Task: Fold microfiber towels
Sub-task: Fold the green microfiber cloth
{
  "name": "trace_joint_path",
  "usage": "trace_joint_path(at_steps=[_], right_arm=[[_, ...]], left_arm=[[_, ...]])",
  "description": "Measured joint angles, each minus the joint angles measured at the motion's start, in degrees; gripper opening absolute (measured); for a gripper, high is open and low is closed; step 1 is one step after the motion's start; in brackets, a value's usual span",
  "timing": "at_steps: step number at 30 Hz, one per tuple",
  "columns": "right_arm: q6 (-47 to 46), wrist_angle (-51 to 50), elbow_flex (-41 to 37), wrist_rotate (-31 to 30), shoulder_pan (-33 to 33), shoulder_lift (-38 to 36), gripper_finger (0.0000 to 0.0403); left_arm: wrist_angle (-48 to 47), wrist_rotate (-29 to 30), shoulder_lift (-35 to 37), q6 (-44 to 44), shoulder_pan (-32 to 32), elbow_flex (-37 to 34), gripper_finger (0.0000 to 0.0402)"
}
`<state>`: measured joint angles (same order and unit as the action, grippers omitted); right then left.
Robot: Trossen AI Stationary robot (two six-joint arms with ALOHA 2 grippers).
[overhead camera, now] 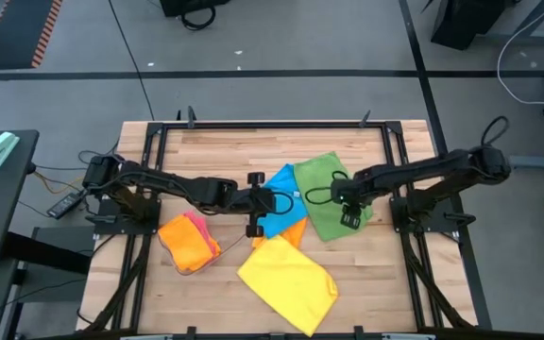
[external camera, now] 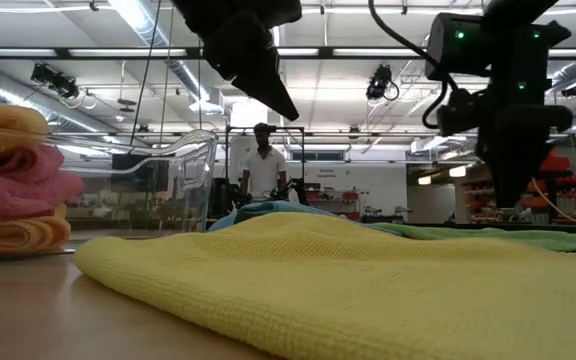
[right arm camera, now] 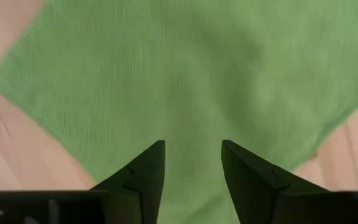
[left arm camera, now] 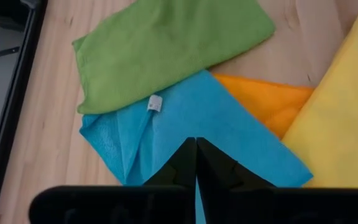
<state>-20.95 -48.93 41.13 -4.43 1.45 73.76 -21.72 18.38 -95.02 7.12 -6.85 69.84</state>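
Several microfiber towels lie on the wooden table. A green towel (overhead camera: 327,189) lies flat at the centre right, its edge over a blue towel (overhead camera: 284,189). The blue towel rests on an orange towel (overhead camera: 294,233). A yellow towel (overhead camera: 288,280) lies near the front, partly over the orange one. A folded orange and pink stack (overhead camera: 189,242) sits at the left. My left gripper (left arm camera: 196,149) is shut and empty, raised above the blue towel (left arm camera: 185,118). My right gripper (right arm camera: 192,158) is open, above the green towel (right arm camera: 185,74).
A clear plastic tray (external camera: 183,170) stands beyond the towels in the low view. A black frame (overhead camera: 253,125) runs along the table's edges. A person (external camera: 263,165) stands far off in the room. Bare wood (overhead camera: 215,151) shows at the far left.
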Motion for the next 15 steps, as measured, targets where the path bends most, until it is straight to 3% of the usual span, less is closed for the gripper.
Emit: trace_joint_path(at_steps=[10,13,15], right_arm=[[-9.5,17.9,-5.9,-5.9,1.3,1.8,0.0165],[-7.1,17.8,-6.2,-6.8,3.6,2.1,0.0165],[-0.2,18.7,-6.2,-6.4,4.4,2.0,0.0165]], left_arm=[[1.8,0.0,-0.1,1.8,1.5,0.0,0.0026],[2.1,0.0,-0.1,3.0,2.3,0.0,0.0025],[2.2,0.0,-0.1,3.1,2.6,0.0,0.0022]])
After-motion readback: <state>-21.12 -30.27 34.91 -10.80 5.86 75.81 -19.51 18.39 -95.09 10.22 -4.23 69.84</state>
